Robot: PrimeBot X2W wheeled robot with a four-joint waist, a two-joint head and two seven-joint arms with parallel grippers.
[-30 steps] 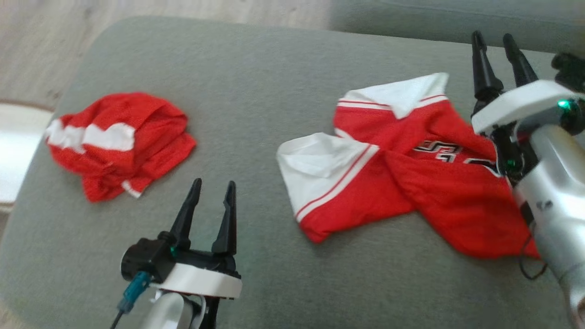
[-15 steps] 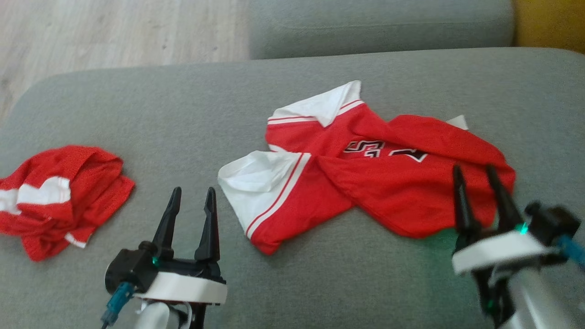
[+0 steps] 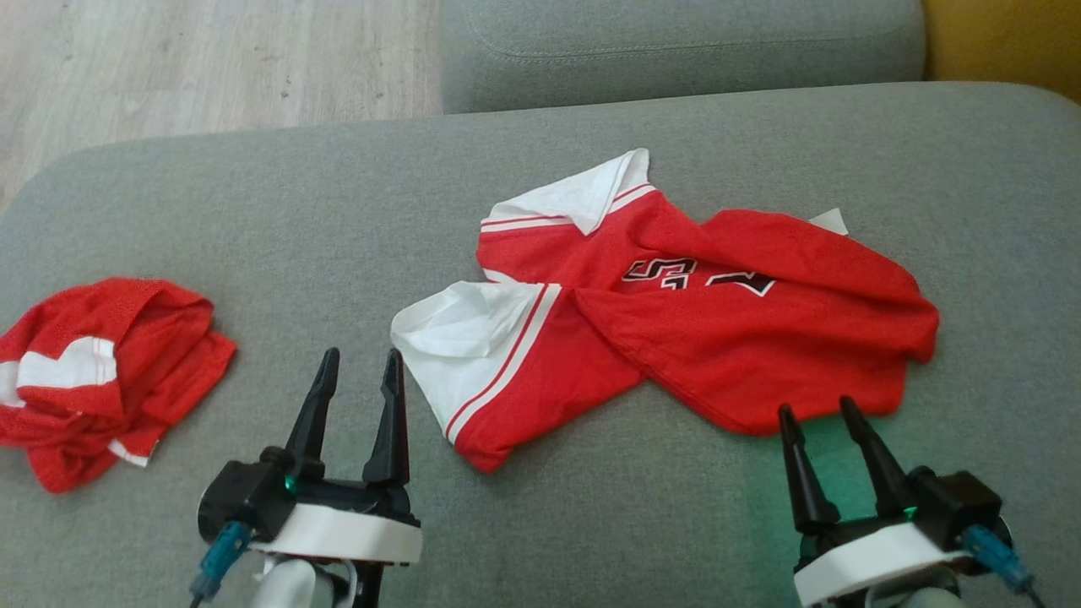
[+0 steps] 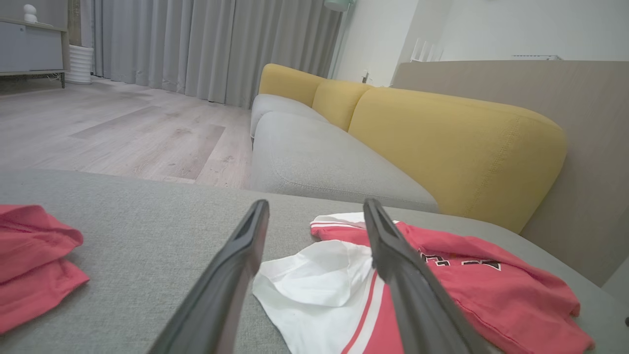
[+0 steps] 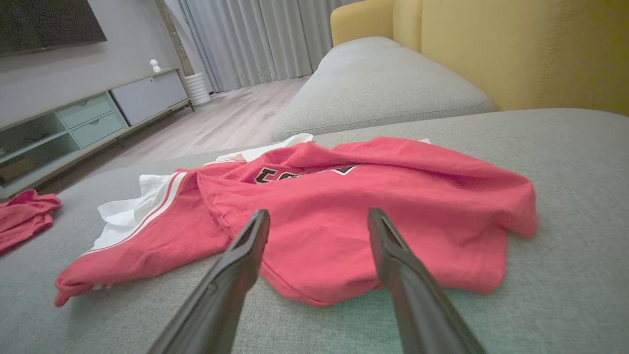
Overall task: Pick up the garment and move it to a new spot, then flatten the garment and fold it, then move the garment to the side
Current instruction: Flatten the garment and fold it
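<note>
A red garment (image 3: 743, 338) with white sleeves and black lettering lies rumpled on the grey cushion (image 3: 338, 219), right of centre. It also spreads across the right wrist view (image 5: 344, 196) and sits low in the left wrist view (image 4: 442, 280). My left gripper (image 3: 359, 363) stands open near the front edge, just left of the white sleeve (image 3: 460, 338), holding nothing. My right gripper (image 3: 817, 408) is open too, its tips at the garment's near hem without gripping it.
A second red and white garment (image 3: 93, 363) lies bundled at the cushion's far left. Another grey cushion (image 3: 676, 42) and a yellow sofa back (image 4: 452, 142) stand behind. Wooden floor (image 3: 169, 67) lies beyond the far left edge.
The head camera swung right, shifting the scene left. My right gripper came back from beyond the garment's far right side to its near hem. The left gripper moved a little to the right.
</note>
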